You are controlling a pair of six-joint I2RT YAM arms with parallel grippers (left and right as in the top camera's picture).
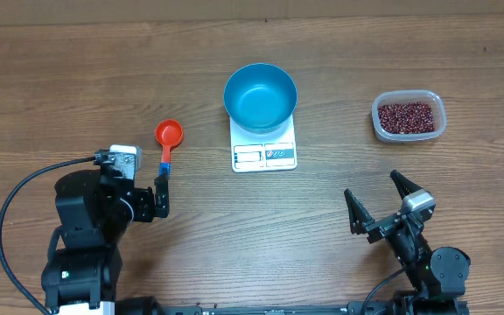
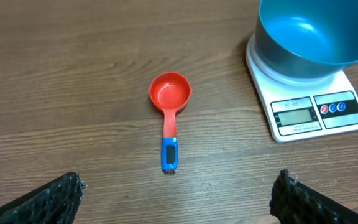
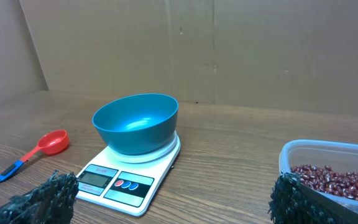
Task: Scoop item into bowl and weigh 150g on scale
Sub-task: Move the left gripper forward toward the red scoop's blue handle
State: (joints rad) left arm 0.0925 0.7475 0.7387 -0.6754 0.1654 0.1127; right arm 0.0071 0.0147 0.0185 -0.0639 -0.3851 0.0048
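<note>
Wood-grain counter (image 1: 59, 70) under everything, plain cardboard wall (image 3: 260, 43) behind.

Beans (image 1: 403, 115): heaped loose in a clear tub (image 1: 409, 138) on the robot's right, well apart from the bowl (image 1: 260, 96), ahead of the right gripper (image 1: 377, 197). Likely hard, smooth and tiny, so prone to roll and scatter. No use pinching them with fingers. Best lifted by the scoop (image 2: 169, 121) and carried level. No direction to the pile itself, but the tub's long axis lies left to right across the counter, mouth up.

Scoop: lies flat just ahead of the left gripper (image 2: 176, 196), to the left of the scale (image 1: 264, 155) and clear of it. Looks light and stiff, probably plastic. Long axis runs away from the robot, red cup at the far end and facing up, blue handle tip at the near end, almost in line with the left fingers. Best hold judged to be on the handle near the blue tip, pinched across its narrow sides, though the handle sits low on the wood and could skid.

Bowl: upright and empty, seated on the scale's platform and overhanging it. Display and buttons on the edge nearest the robot.

Fingers of both grippers spread wide, holding nothing, touching nothing, well above bare wood.
</note>
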